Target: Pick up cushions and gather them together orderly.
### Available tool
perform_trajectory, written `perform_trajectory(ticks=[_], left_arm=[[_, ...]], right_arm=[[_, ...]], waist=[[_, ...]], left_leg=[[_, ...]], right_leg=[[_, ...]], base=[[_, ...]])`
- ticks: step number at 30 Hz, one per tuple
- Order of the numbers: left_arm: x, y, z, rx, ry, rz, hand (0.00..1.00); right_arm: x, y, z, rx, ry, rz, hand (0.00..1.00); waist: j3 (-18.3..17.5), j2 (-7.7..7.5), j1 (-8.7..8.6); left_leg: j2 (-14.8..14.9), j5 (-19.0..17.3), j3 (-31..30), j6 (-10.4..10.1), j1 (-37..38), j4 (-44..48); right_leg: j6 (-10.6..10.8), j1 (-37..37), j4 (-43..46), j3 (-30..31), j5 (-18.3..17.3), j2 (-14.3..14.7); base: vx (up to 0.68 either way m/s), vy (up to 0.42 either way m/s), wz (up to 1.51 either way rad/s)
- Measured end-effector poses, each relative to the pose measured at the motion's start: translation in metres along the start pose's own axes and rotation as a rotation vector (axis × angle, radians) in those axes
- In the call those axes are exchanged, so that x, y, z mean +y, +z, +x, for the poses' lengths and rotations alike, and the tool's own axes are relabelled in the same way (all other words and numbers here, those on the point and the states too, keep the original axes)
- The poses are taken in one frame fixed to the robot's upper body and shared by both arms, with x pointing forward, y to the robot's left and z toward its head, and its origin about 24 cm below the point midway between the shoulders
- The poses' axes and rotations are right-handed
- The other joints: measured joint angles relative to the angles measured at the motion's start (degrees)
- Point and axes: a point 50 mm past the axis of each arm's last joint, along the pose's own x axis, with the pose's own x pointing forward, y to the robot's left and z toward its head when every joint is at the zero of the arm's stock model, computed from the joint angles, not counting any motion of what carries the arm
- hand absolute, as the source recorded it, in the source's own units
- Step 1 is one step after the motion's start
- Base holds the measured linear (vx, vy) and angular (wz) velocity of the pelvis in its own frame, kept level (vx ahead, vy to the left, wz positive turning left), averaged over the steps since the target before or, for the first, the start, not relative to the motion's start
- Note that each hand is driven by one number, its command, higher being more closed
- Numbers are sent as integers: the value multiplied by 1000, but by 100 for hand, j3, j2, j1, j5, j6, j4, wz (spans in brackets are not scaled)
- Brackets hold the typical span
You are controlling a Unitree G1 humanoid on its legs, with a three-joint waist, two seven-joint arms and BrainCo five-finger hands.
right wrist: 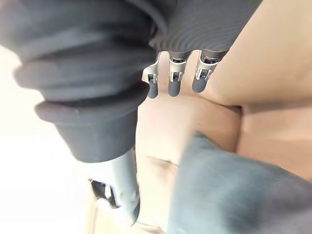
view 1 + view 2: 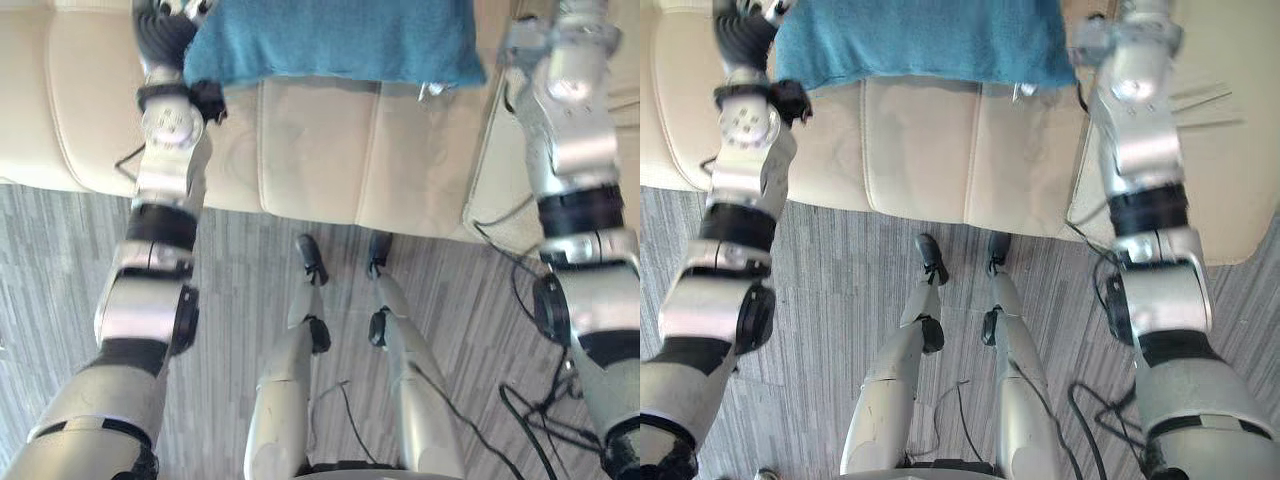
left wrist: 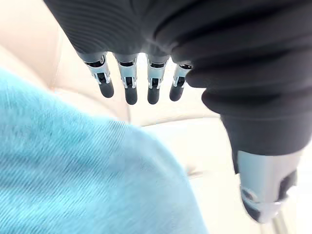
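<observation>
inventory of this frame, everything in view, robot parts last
cushion: one, blue, lying on the sofa seat between the two hands
sofa: one, cream, across the upper part of the head views, with its seat facing the robot
carpet: grey, striped, on the floor in front of the sofa
left hand: one, silver fingers with dark tips, held straight, at the cushion's left edge
right hand: one, silver fingers with dark tips, held straight, by the cushion's right edge
</observation>
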Motion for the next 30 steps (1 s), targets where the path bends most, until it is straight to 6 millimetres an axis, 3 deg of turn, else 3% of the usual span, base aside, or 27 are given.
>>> perform_trajectory(ticks=[2,3,5,8,10,11,12,14,16,19,22,25,27,28,29,30], left_arm=[[15,-20,-47,57,-16,1,0],[18,-29,-61,101,-25,4,0],[18,-66,-117,310,-54,-13,0],[13,-96,-176,533,-117,-28,0],[13,-126,-235,780,-162,-1,0],[15,-132,-247,836,-168,10,0],[23,-148,-282,997,-186,62,0],[35,-160,-319,1162,-209,133,0],[49,-163,-347,1281,-212,190,0],[77,-161,-379,1414,-174,270,0],[93,-157,-395,1483,-154,320,0],[104,-158,-393,1485,-174,379,0],[107,-161,-381,1456,-178,396,0],[108,-162,-375,1437,-155,395,0],[110,-163,-370,1428,-137,400,0],[109,-163,-370,1424,-137,404,0]], right_arm=[[-9,-22,-58,97,92,-69,0],[-9,-30,-74,146,125,-81,0],[-8,-53,-132,343,195,-77,0],[1,-73,-187,548,278,-64,0],[7,-98,-249,804,333,-83,0],[7,-104,-265,872,347,-101,0],[8,-119,-302,1030,400,-144,0],[0,-130,-338,1198,419,-195,0],[-13,-135,-362,1315,403,-230,0],[-43,-137,-390,1463,339,-293,0],[-57,-137,-402,1530,340,-331,0],[-62,-139,-407,1581,341,-340,0],[-61,-139,-411,1603,347,-341,0],[-59,-140,-412,1610,356,-338,0],[-58,-139,-417,1633,363,-335,0],[-59,-137,-422,1655,366,-338,0]], waist=[[-162,-110,0],[-275,-140,0],[-463,-185,6],[-522,-244,57],[-798,-260,93],[-850,-264,93],[-1003,-254,88],[-1145,-236,89],[-1248,-216,68],[-1405,-176,20],[-1501,-139,-7],[-1501,-156,-46],[-1504,-167,-60],[-1469,-120,-32],[-1457,-134,-84],[-1461,-141,-76]], left_leg=[[31,-252,-6,12,270,265],[37,-302,-11,-9,297,313],[33,-396,-25,14,576,355],[24,-524,-41,-19,950,426],[9,-620,-90,-56,1235,493],[2,-632,-105,-57,1334,484],[-13,-683,-151,-81,1558,475],[-29,-731,-188,-94,1853,428],[-70,-731,-188,-95,2146,281],[-128,-730,-156,-94,2628,56],[-186,-726,-17,-89,2973,-129],[-220,-727,132,-71,2997,-99],[-166,-735,263,59,2763,144],[-58,-752,339,213,2625,290],[-45,-754,283,216,2616,382],[-35,-753,252,216,2653,409]], right_leg=[[38,295,223,-1,-301,-41],[49,317,271,-1,-350,-51],[76,599,365,-26,-509,-80],[104,966,441,-17,-637,-104],[140,1251,509,-20,-773,-119],[137,1347,499,-23,-788,-119],[190,1605,446,-38,-844,-118],[209,1935,300,-38,-857,-104],[226,2217,170,-24,-848,-98],[290,2669,-52,37,-808,-86],[349,2886,-136,220,-770,-81],[426,2832,-95,420,-700,-91],[554,2563,118,527,-580,-121],[707,2384,564,614,-873,-111],[549,2189,1929,507,-1564,-276],[598,2233,2442,459,-1803,-356]], base=[[66,4,2],[127,3,6],[139,3,9],[94,-3,2],[118,-3,5],[138,-3,9],[101,0,7],[69,14,2],[69,48,-3],[75,72,-10],[55,70,-31],[-4,52,-30],[-55,24,-24],[-88,-10,-2],[-90,-30,10],[-90,-60,20]])
